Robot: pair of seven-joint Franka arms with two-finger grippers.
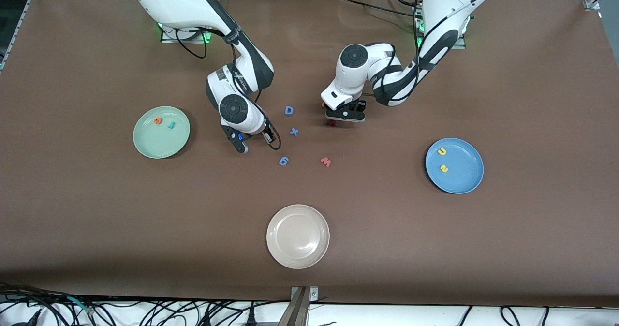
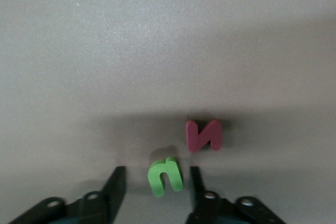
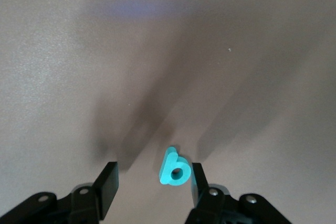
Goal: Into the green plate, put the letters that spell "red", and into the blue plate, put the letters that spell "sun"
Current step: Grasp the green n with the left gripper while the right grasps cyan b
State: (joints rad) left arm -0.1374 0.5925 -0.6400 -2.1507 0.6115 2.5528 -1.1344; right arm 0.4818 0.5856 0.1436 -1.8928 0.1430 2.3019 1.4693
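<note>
Green plate (image 1: 161, 132), toward the right arm's end of the table, is holding the orange e (image 1: 157, 120) and teal r (image 1: 171, 125). Blue plate (image 1: 454, 165), toward the left arm's end, is holding the yellow u (image 1: 442, 151) and s (image 1: 443, 169). Two letters are outstanding, so the task is judged about two thirds done. The teal b (image 3: 175, 167) is lying on the table between the fingers of the right gripper (image 3: 152, 169), close against one finger, with the fingers partly spread and not clamping it. The green n (image 2: 166, 177) is lying between the fingers of the left gripper (image 2: 156, 174), with a gap on each side and no grip showing. A dark red letter (image 2: 203, 135) is sitting just beside the n, risking a nudge. The blue D (image 1: 289, 110), x (image 1: 294, 132), g (image 1: 284, 160) and pink w (image 1: 326, 161) are crowding mid-table between the grippers. The cream plate (image 1: 298, 236) is lying nearest the camera. Bare table is running from each gripper to its plate, and both plates are lying well inside the table edges.
</note>
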